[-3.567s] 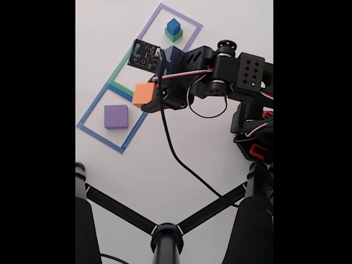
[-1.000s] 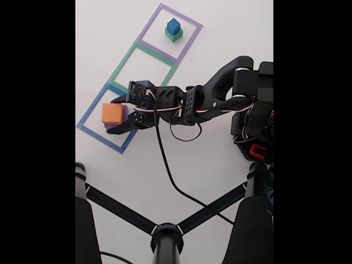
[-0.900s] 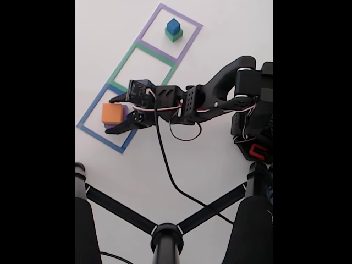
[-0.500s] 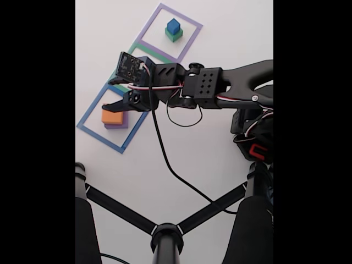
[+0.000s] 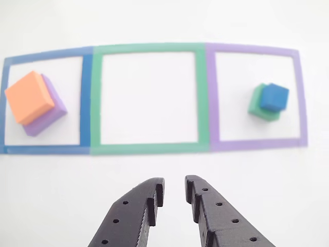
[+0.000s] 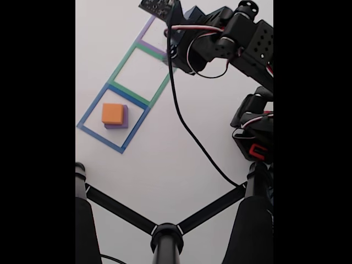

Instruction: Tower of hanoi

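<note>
White tabletop point(image 5: 154, 164): matte orange square block point(image 5: 29, 97) sits atop flat purple block point(image 5: 50, 114); black two-finger gripper point(image 5: 174, 188) hovers empty, jaws slightly apart.

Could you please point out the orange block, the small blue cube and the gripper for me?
orange block point(image 5: 29, 96), other view, middle of its top face.
blue cube point(image 5: 274, 96), other view, its top face.
gripper point(image 5: 174, 189), other view, midway between its fingertips.
</note>
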You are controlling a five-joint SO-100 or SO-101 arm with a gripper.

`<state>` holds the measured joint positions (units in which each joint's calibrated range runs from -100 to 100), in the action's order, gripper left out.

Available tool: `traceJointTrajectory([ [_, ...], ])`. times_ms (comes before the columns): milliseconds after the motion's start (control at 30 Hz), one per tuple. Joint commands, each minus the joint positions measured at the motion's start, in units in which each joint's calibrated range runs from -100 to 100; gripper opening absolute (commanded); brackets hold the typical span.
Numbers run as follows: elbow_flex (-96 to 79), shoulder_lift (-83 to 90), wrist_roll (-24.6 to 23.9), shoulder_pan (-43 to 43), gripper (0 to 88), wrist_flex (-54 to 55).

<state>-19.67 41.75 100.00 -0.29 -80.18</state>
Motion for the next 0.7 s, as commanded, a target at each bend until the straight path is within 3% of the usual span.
traceJointTrajectory([
  [0,17.3,0.2,0.0,3.4,0.1,-13.9],
  [67,25.3,-1.8,0.0,4.5,0.6,-19.7],
  [300,29.6,-1.8,-1.8,6.3,0.1,-19.7],
  [533,26.3,-2.2,-1.3,9.9,1.4,-18.6],
  [667,17.7,-0.2,0.0,12.0,3.7,-12.3],
])
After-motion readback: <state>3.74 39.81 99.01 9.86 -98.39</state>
